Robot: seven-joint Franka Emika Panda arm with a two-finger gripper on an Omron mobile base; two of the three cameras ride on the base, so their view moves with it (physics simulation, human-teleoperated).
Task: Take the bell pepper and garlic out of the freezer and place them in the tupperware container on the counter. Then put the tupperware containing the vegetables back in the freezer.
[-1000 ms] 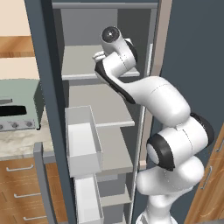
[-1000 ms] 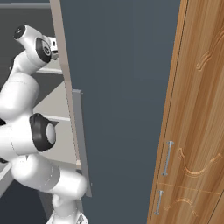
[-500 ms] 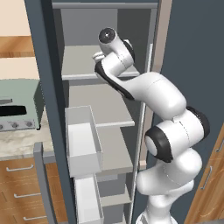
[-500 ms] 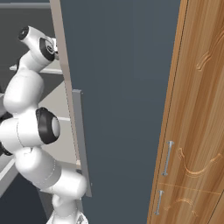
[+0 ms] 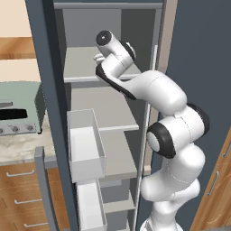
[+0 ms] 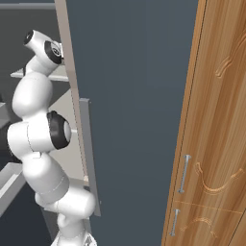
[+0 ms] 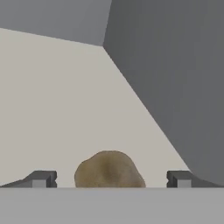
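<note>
The freezer (image 5: 47, 90) stands open, and my arm reaches onto its upper light grey shelf (image 5: 81, 67). In the hand view the garlic (image 7: 109, 168), a rounded beige-brown bulb, lies on that shelf close in front of the hand. My gripper (image 7: 110, 179) is open, with one fingertip (image 7: 41, 178) on each side of the bulb and a clear gap on both sides. The freezer's dark side wall (image 7: 175, 87) is close on the right. The bell pepper and the tupperware container are out of view.
White door bins (image 5: 85, 140) hang on the open door to the left of the shelves. A grey-green toaster oven (image 5: 18, 108) sits on the counter (image 5: 18, 146) over wooden drawers (image 5: 18, 194). A tall wooden cabinet (image 6: 216, 120) stands to the right of the freezer door (image 6: 134, 96).
The arm's hand has moved a little further left and deeper over the upper shelf. The jaws have stayed open.
</note>
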